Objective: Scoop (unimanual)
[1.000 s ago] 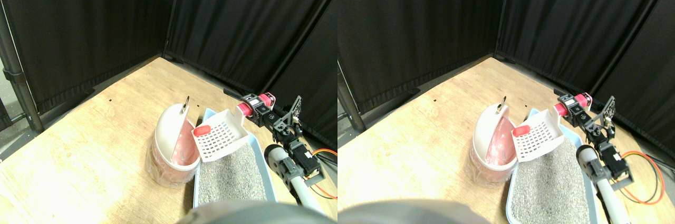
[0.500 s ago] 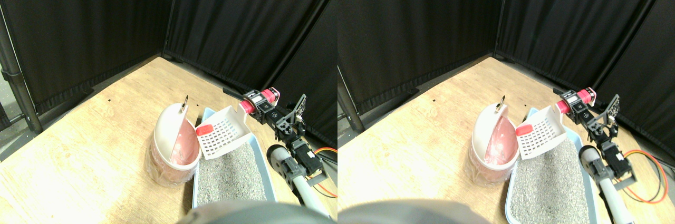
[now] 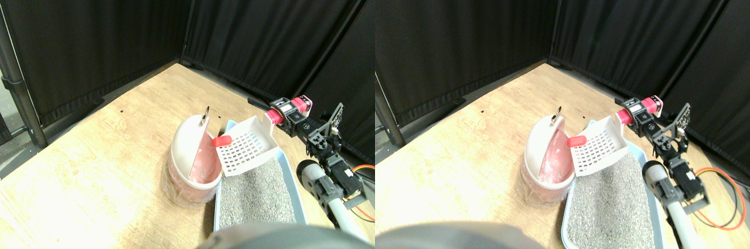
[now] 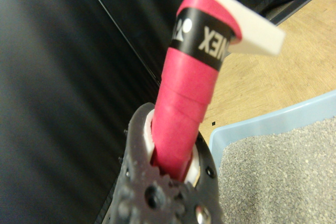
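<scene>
the right gripper (image 3: 285, 114) clamps the slotted scoop (image 3: 246, 148) by its pink handle (image 4: 187, 114), with the red piece (image 3: 222, 140) at the scoop's 9 o'clock lip over the pink bin (image 3: 193, 161); too little tilt could drop it outside, onto the floor.

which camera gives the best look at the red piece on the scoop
The stereo pair view: the red piece shows plainly at the edge of the white scoop, by the pink bin. The wrist view shows only the scoop's pink wrapped handle and litter tray, not the piece.
</scene>
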### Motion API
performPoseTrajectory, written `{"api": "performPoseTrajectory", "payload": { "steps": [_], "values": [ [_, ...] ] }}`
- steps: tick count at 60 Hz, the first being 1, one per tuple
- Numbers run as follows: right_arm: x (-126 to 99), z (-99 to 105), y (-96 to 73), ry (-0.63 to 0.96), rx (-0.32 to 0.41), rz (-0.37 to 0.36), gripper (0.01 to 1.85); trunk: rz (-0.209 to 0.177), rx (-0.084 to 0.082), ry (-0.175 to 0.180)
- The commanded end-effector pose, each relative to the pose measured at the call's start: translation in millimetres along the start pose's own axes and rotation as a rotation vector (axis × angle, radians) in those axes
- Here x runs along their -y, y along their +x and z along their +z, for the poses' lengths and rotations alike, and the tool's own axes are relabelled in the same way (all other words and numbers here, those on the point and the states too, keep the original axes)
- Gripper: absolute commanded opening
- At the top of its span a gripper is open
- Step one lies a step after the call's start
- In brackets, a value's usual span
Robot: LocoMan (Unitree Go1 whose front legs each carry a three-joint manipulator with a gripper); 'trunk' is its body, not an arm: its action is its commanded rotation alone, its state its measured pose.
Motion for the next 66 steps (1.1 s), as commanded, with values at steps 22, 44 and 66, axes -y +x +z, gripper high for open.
{"api": "performPoseTrajectory", "payload": {
  "steps": [22,44,66],
  "values": [
    [-0.5,13.6,2.9,0.004,0.056,-0.006,0.05,0.012,-0.023,-0.002],
    [-3.1,15.5,4.8,-0.037,0.035,-0.001,0.08,0.014,-0.026,-0.003],
    [1.3,10.4,5.0,-0.009,0.038,-0.009,0.05,0.008,-0.033,0.003]
  ]
}}
